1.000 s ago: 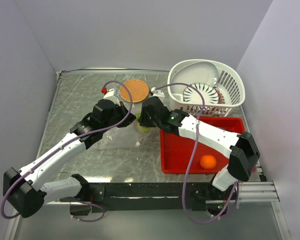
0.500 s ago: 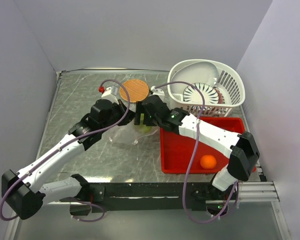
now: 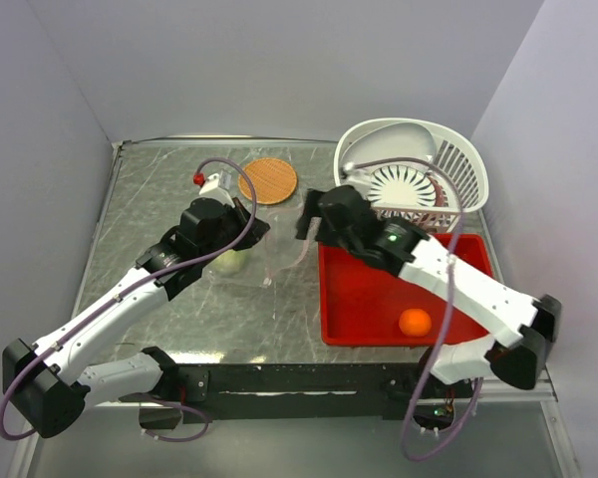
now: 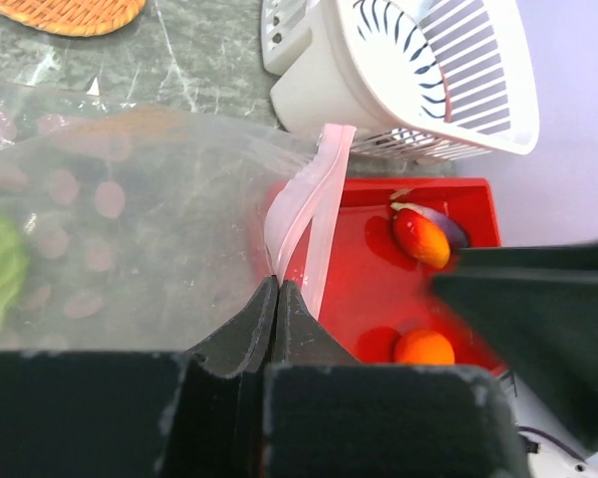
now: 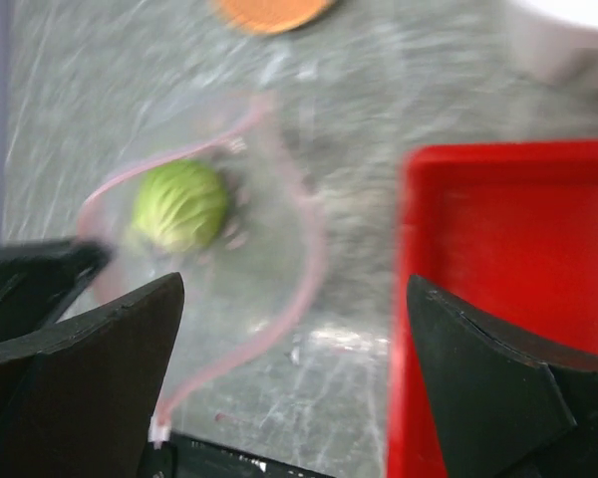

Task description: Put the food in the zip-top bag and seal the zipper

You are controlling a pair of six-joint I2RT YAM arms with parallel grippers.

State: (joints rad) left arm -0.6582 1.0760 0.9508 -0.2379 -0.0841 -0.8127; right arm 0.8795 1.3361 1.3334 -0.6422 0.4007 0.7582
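The clear zip-top bag (image 3: 251,267) lies on the table left of the red tray, its mouth standing open. A pale green cabbage ball (image 3: 229,262) (image 5: 179,204) sits inside it. My left gripper (image 4: 277,284) is shut on the pinkish zipper strip (image 4: 309,199) at the bag's mouth. My right gripper (image 5: 294,289) is open and empty, hovering above the mouth and the tray's left edge. An orange ball (image 3: 414,322) (image 4: 424,347) and an orange-red oval fruit (image 4: 421,237) lie in the tray.
The red tray (image 3: 359,309) sits at the front right. Behind it stands a white slotted basket (image 3: 463,174) with a fan-like piece inside. A flat round orange-brown disc (image 3: 268,180) lies at the back. Grey walls close in on both sides.
My right gripper opened, let go of the cabbage and drew back up and to the right. The cabbage now lies deeper left in the bag. My left gripper kept its hold.
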